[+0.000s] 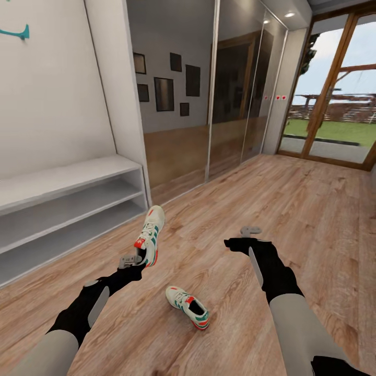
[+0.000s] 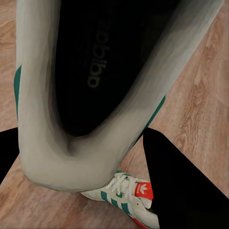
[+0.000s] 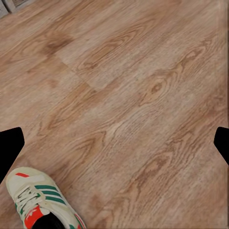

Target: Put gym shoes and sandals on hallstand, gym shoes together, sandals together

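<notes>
Daylight floods through the glass door (image 1: 334, 89) as ceiling spots (image 1: 289, 14) glint above the mirrors (image 1: 230, 94); shadows fall faint, wrist views soft, edges stretched.

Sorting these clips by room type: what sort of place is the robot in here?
Most likely a home corridor or entryway: plank floor, a light grey shoe rack against the wall, mirrored wardrobe doors, and a glazed door onto a garden.

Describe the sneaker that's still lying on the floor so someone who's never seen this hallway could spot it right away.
Start at the light grey shoe rack along the left wall, then look out across the wood floor toward the robot. The sneaker on the floor lies between the two arms, white with green stripes and red-orange accents. Unlike its twin, the held sneaker gripped by the left gripper, nothing is touching it.
</notes>
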{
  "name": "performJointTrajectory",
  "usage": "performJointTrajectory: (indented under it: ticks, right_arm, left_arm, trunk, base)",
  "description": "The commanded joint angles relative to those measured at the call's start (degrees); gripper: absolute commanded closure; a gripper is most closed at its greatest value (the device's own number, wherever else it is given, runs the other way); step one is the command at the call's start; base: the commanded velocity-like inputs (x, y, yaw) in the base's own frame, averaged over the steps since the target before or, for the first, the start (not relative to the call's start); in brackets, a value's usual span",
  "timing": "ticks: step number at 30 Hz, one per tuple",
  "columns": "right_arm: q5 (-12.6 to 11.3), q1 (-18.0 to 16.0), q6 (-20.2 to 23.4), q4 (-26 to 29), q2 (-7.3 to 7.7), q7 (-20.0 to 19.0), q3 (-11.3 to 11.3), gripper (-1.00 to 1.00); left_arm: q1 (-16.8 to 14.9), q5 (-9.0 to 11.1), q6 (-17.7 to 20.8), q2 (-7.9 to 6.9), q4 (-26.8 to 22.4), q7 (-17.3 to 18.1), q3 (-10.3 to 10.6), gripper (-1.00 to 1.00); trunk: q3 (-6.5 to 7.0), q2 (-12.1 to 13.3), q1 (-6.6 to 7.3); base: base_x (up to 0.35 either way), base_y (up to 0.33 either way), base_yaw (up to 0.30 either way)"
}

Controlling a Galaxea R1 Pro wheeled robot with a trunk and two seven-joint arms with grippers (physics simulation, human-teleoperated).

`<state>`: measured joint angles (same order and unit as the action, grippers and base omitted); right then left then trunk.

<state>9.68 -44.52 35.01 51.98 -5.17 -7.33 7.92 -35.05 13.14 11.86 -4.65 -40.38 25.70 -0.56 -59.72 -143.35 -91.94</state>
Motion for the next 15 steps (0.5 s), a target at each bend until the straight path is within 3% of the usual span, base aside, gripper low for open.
performJointTrajectory:
  ticks: [1,10,15]
  right_arm:
    - [0.61,0.00,0.24,0.10,-0.08,-0.49,0.25,-1.00]
    - [0.61,-0.02,0.27,0.12,-0.09,-0.24,0.25,-1.00]
    - [0.61,-0.02,0.25,0.11,-0.10,-0.23,0.25,-1.00]
  left_arm:
    - [-0.02,0.58,0.55,0.00,-0.05,0.23,-0.06,1.00]
    - [-0.02,0.60,0.56,0.00,-0.05,0.23,-0.07,1.00]
    - [-0.02,0.61,0.59,0.00,-0.05,0.23,-0.06,1.00]
  trunk:
    - [-0.06,-0.02,0.01]
    - [-0.06,-0.02,0.01]
    - [-0.06,-0.02,0.01]
  base:
    - [0.000,-0.032,0.083]
    - [0.002,-0.014,0.251]
    - [0.088,-0.153,0.297]
